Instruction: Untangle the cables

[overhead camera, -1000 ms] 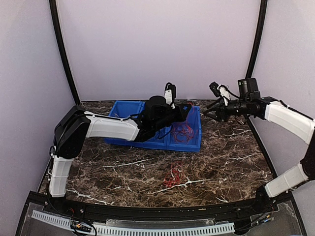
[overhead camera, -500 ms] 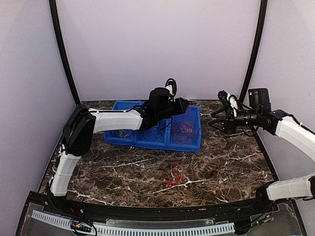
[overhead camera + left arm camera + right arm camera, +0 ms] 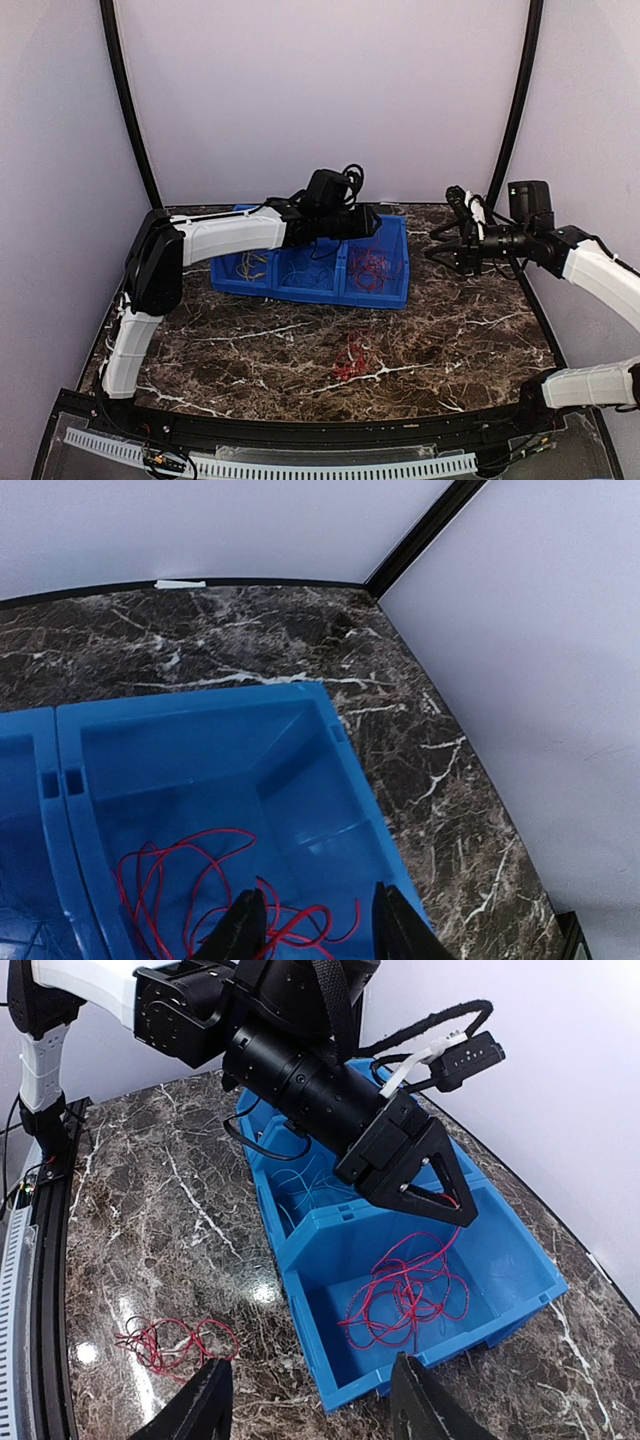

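Left pincer (image 3: 318,932) hangs over the right-hand compartment of a blue plastic three-part bin (image 3: 395,295). Its two black fingers are spread, with nothing pinched between them. Below it, inside that compartment, lies a loose tangle of thin red wire (image 3: 410,1290). Right pincer (image 3: 312,1405) hovers above the dark marbled tabletop (image 3: 470,320) just to the right of the bin, fingers likewise spread and empty. A second small bundle of red wire (image 3: 352,357) lies on the tabletop in front of the bin, apart from it. Yellow-orange wires (image 3: 250,265) rest in the left compartment, thin bluish wires (image 3: 318,268) in the middle one.
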Tool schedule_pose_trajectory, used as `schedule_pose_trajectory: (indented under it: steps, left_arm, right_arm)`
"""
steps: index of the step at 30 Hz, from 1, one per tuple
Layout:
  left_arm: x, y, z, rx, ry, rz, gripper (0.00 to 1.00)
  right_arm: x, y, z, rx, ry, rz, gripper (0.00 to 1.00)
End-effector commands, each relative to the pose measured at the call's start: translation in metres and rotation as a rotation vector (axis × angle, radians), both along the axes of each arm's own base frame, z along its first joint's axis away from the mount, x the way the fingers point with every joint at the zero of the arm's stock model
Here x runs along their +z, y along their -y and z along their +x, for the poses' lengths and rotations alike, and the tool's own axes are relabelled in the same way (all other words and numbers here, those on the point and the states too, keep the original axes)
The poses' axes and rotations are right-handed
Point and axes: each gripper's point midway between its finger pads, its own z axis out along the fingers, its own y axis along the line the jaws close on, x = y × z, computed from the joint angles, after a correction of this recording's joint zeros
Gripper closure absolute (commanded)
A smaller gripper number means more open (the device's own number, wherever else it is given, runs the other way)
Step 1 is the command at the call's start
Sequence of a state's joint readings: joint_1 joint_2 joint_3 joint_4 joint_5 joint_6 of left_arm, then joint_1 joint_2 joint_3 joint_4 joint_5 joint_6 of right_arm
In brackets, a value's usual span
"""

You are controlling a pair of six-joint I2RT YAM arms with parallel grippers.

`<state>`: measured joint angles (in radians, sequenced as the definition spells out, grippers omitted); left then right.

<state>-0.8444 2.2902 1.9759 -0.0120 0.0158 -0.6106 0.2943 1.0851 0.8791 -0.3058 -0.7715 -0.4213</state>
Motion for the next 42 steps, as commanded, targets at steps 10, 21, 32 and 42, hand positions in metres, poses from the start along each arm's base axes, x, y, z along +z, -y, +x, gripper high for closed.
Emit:
schedule_pose_trajectory:
  steps: [10, 21, 32, 42]
  left_arm:
    - [0.017, -0.031, -0.028, -0.179, 0.106, 0.374, 0.49]
    - [0.015, 0.017, -0.062, -0.404, 0.576, 0.702, 0.24]
    - [0.054, 0.024, -0.074, -0.426, 0.261, 0.266, 0.22]
    - [-0.002, -0.053, -0.077, -0.405, 0.212, 0.729, 0.28]
  right_arm:
    - [-0.008, -0.005, -0.006, 0.046, 0.007, 0.02, 0.44]
    - [-0.015, -0.002, -0.01, 0.037, 0.024, 0.008, 0.42]
    - [-0.02, -0.001, -0.016, 0.041, 0.046, 0.016, 0.4]
    - [-0.029, 0.0, -0.004, -0.003, 0.024, 0.007, 0.49]
